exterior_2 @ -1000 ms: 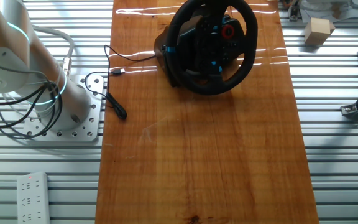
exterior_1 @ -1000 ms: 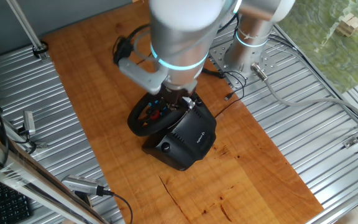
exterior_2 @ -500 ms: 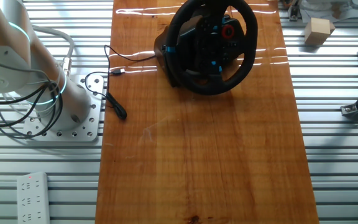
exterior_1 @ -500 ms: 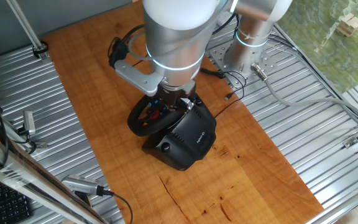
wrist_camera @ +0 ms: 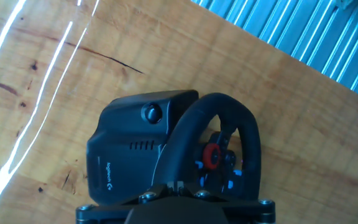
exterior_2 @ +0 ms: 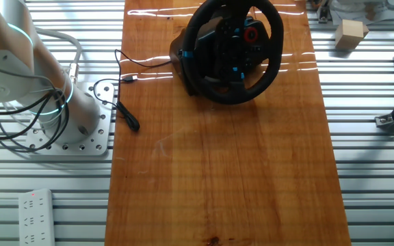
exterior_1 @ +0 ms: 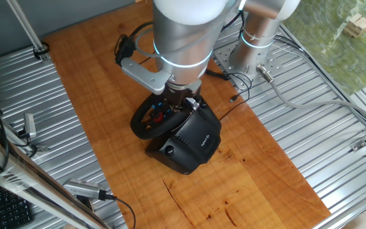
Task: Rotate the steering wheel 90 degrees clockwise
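Note:
The black steering wheel (exterior_1: 146, 121) stands on its boxy black base (exterior_1: 189, 143) in the middle of the wooden table. In the other fixed view its thick rim (exterior_2: 231, 92) faces the camera, with a red button and blue buttons on the hub. My gripper (exterior_1: 182, 102) hangs just above the top of the wheel, mostly hidden by the arm. In the hand view the fingertips (wrist_camera: 178, 185) sit close together at the bottom edge, above the rim (wrist_camera: 244, 134) and the base (wrist_camera: 129, 155). They hold nothing. The gripper is out of frame in the other fixed view.
A black cable (exterior_2: 125, 102) runs from the wheel base to the arm's mount (exterior_2: 67, 116) at the table's edge. A wooden block (exterior_2: 351, 34) lies on the metal slats beside the table. A power strip (exterior_2: 36, 212) lies near the mount.
The arm swayed slightly left and came back. The wheel has not turned and the gripper stays shut above it.

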